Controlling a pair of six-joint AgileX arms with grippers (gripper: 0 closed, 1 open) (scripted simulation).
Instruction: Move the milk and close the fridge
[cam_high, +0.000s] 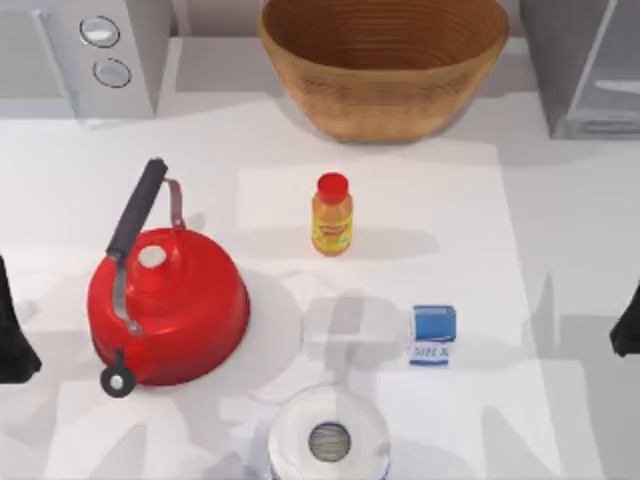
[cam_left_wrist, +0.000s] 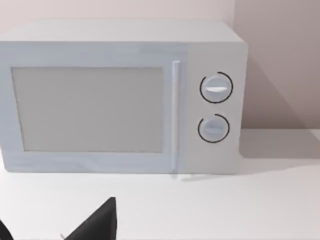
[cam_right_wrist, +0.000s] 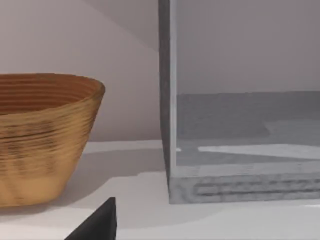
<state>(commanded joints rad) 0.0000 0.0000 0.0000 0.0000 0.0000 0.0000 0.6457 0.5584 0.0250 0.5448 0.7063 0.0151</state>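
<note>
The milk, a small carton with a blue top and a white lower part, stands on the table right of centre. The fridge is the grey box at the back right corner. Its front stands open in the right wrist view, where the fridge shows its grey inside. My left gripper is parked at the table's left edge, far from the milk. In the left wrist view my left gripper has its dark fingers set apart with nothing between them. My right gripper waits at the right edge, right of the milk.
A red kettle with a black handle sits at the left. An orange bottle stands mid-table. A woven basket is at the back centre, a pale microwave with two knobs at the back left, and a paper roll at the front.
</note>
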